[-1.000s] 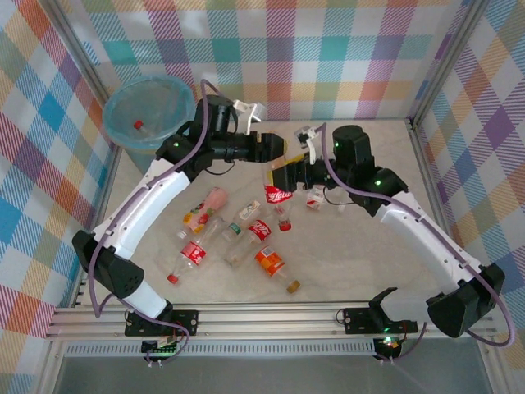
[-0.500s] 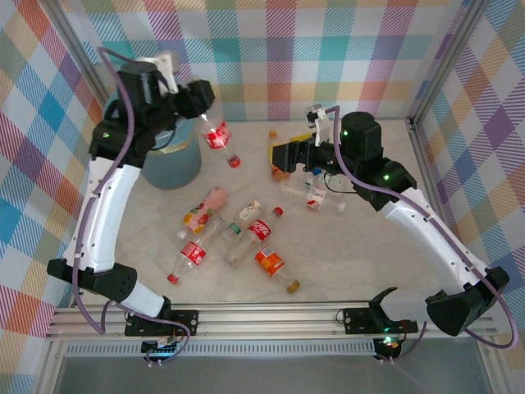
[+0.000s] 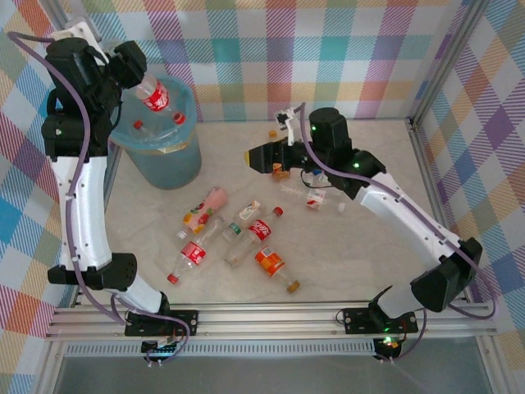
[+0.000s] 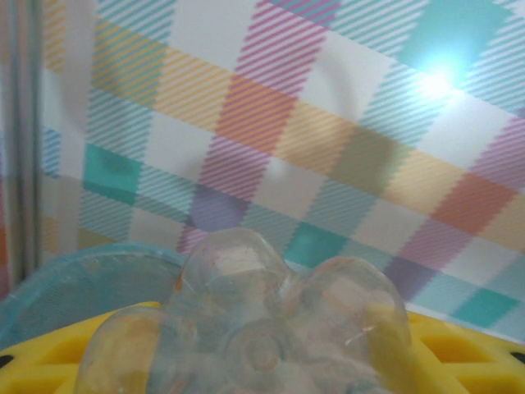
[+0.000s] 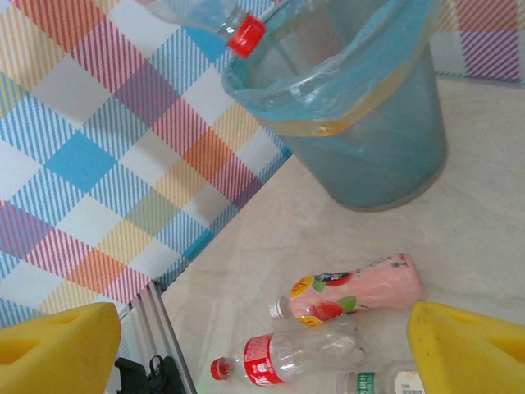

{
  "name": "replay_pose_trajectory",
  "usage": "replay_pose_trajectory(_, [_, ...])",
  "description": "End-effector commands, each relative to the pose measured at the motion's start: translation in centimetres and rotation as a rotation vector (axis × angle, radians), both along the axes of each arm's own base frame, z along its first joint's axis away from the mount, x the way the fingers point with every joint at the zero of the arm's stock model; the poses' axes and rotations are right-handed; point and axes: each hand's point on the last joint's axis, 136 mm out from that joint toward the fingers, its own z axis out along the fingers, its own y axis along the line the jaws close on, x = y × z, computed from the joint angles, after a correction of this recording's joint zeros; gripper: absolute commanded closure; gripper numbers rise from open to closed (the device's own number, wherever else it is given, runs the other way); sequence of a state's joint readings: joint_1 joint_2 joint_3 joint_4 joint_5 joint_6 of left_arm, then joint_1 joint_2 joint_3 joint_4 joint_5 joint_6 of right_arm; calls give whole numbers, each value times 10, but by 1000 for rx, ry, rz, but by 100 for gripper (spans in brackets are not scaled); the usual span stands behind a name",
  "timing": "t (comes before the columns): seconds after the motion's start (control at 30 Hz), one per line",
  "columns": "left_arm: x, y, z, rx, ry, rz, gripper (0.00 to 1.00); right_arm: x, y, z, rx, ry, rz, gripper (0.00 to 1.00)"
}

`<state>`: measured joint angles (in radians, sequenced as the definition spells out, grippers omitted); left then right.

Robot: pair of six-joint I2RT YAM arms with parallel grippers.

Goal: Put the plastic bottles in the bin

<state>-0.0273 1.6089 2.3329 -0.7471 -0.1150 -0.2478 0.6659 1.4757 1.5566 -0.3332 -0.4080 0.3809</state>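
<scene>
Since 0.5 s ago: left gripper (image 3: 133, 72) swung its red-label bottle (image 3: 154, 94) up over the bin (image 3: 168, 164) at the table's far-left corner, and is clamped on the base. Right gripper (image 3: 256, 156) spread, empty. Risk: cap (image 3: 179, 119) hangs near the rim, so on release the bottle may glance off and land outside.

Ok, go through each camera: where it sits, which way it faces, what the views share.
Top external: above and behind the bases, looking down on the table, left gripper and right gripper.
Left wrist: raised, facing the plaid wall across the rim of the round bin lined with light-blue plastic; gripper shut on a clear red-labelled plastic bottle.
Right wrist: raised, facing the bin; open gripper's yellow fingers at the bottom corners.
Shared: top and right wrist both show that bottle over the bin.
</scene>
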Motion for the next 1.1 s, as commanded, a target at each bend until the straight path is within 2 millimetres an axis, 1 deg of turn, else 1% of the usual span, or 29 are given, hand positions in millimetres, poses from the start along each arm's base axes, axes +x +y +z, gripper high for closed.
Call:
replay_pose_trajectory(0.0, [22,29,-2,67,-10,107,49,-9,13,28,47,-50,66,10])
replay_pose_trajectory(0.07, [36,43,-9,81,-1,143,49,-10,19,28,40,-55,74,10])
replay_pose_trajectory(0.2, [64,65,-28,121,26,181,50,-11,26,23,25,-46,81,10])
replay_pose_trajectory(0.27, [77,73,-39,147,46,193,50,-13,28,21,18,-41,83,10])
replay_pose_trajectory(0.33, [89,79,-54,153,77,192,50,-14,31,17,9,-34,87,11])
replay_pose_trajectory(0.43, [107,74,-79,145,130,129,50,-15,34,11,-4,-23,89,11])
replay_pose_trajectory(0.53, [121,63,-110,143,203,46,49,-16,36,5,-15,-6,92,11])
replay_pose_trajectory(0.67, [139,53,-158,129,299,-31,48,-18,38,-3,-28,11,98,11])
replay_pose_trajectory(0.8, [149,43,-198,126,377,-111,48,-19,36,-9,-37,26,93,10])
replay_pose_trajectory(0.93, [155,38,-228,155,434,-163,46,-21,36,-14,-34,30,94,10])
replay_pose_trajectory(1.07, [159,34,-260,176,500,-210,43,-20,37,-29,-56,57,95,10])
